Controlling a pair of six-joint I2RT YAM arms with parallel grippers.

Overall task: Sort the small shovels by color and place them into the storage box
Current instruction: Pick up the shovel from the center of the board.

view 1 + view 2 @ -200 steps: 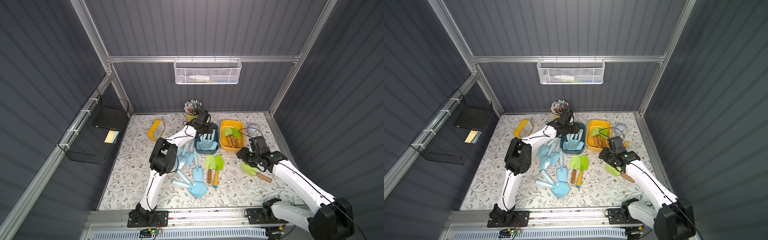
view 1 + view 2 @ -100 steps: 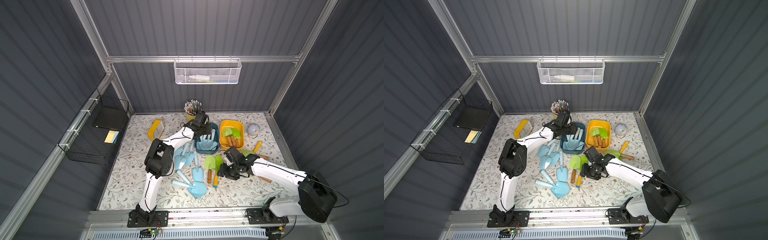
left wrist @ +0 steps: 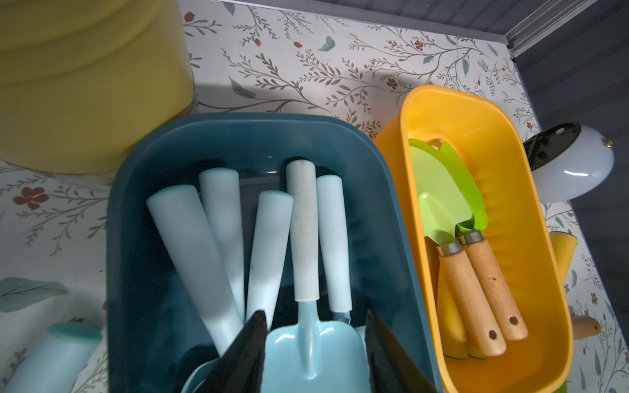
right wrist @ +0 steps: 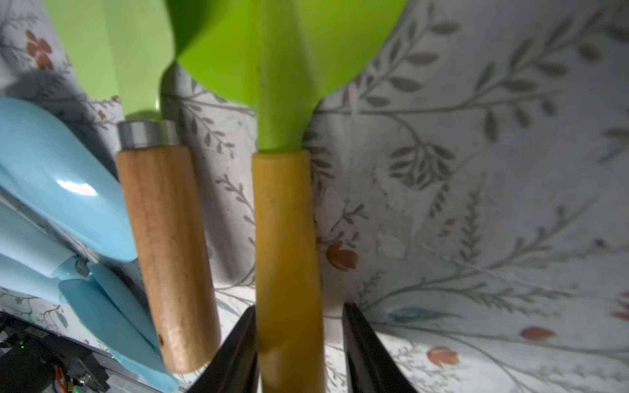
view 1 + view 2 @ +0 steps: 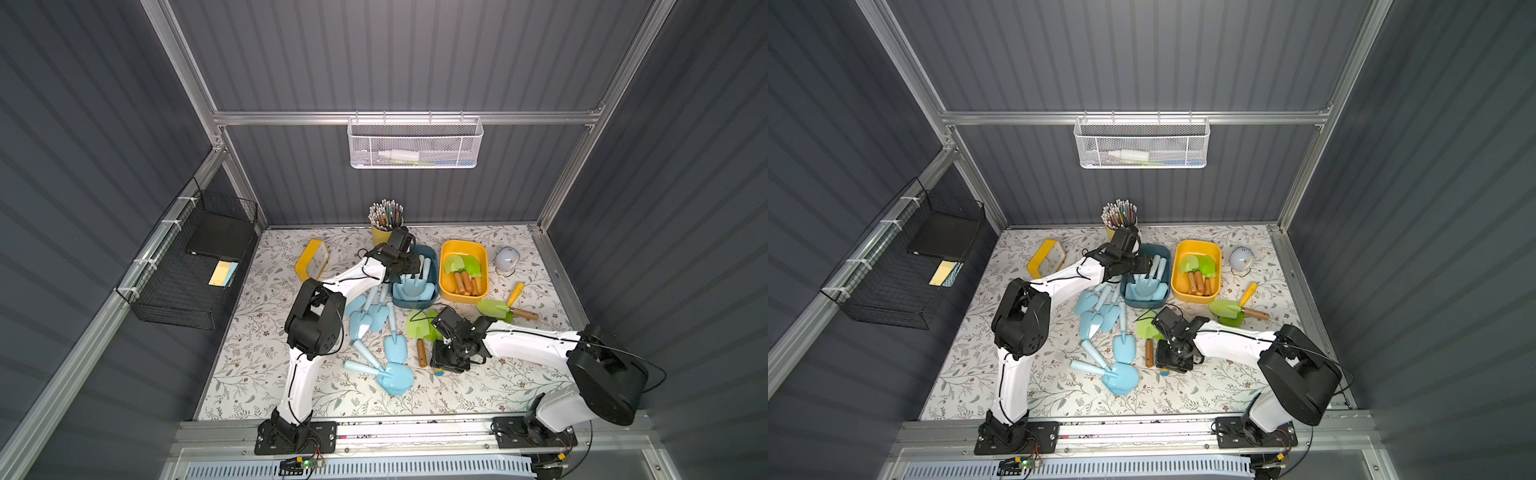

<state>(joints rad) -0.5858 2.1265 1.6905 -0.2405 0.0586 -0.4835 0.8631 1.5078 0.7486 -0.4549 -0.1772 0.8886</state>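
My left gripper (image 3: 315, 311) reaches into the teal storage box (image 3: 238, 122), open over the blade of a pale blue shovel (image 3: 313, 343) that lies on several other blue ones. In both top views it sits over that box (image 5: 436, 274). My right gripper (image 4: 299, 305) is down at mid-mat (image 5: 446, 365), open astride the yellow handle (image 4: 286, 221) of a green shovel. One finger touches the handle and the other stands off it. A brown-handled green shovel (image 4: 166, 238) lies beside it. The yellow box (image 5: 463, 243) holds green shovels.
Several loose blue shovels (image 5: 365, 320) lie left of my right gripper. Two green shovels (image 5: 494, 309) lie near the mat's right edge. At the back stand a pencil cup (image 5: 384, 226), a yellow-framed object (image 5: 311, 259) and a white dome (image 5: 507, 259).
My right arm swung from the right side of the mat to the middle and dropped over the green shovels, its jaws narrowing round the yellow handle. The left gripper stayed in the teal box.
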